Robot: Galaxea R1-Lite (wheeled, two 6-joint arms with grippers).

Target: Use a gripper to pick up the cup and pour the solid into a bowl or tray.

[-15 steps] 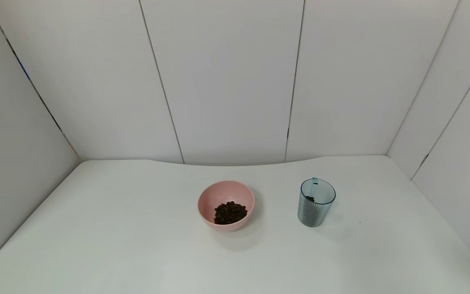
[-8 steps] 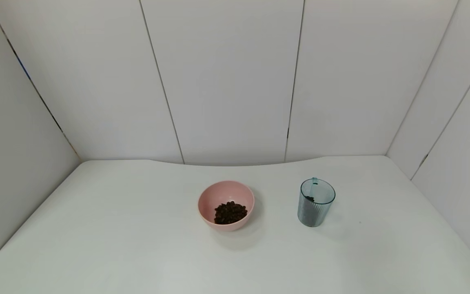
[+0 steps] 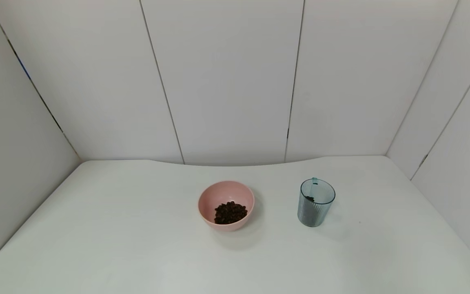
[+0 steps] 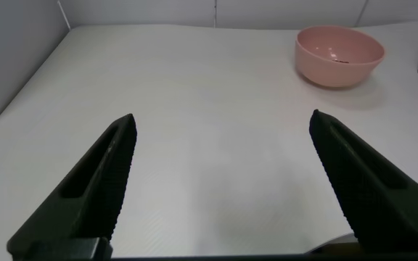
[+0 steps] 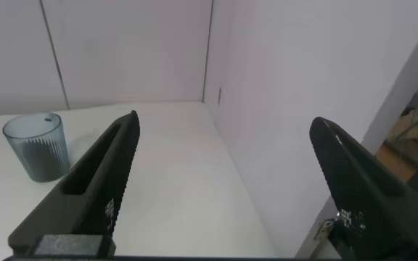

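The cup [image 3: 315, 202] stands upright on the white table [image 3: 137, 245], well apart from the pink bowl [image 3: 226, 206] and on its right, so that the bowl holds the middle of the work area and the cup sits within reach of the right arm. The solid [image 3: 230, 212] lies as a heap of dark pieces in the bottom of the bowl; 1 or 2 dark specks show inside the cup near its rim, and more of the dark pieces still fill its lower part. The right gripper [image 5: 223, 188] is drawn back off the table's right side with its 2 jaws spread wide and nothing between them, the cup well ahead of it. The left gripper [image 4: 223, 188] is parked low over the table's left part, jaws likewise wide apart and empty, the bowl far ahead. Neither arm appears in the head view.
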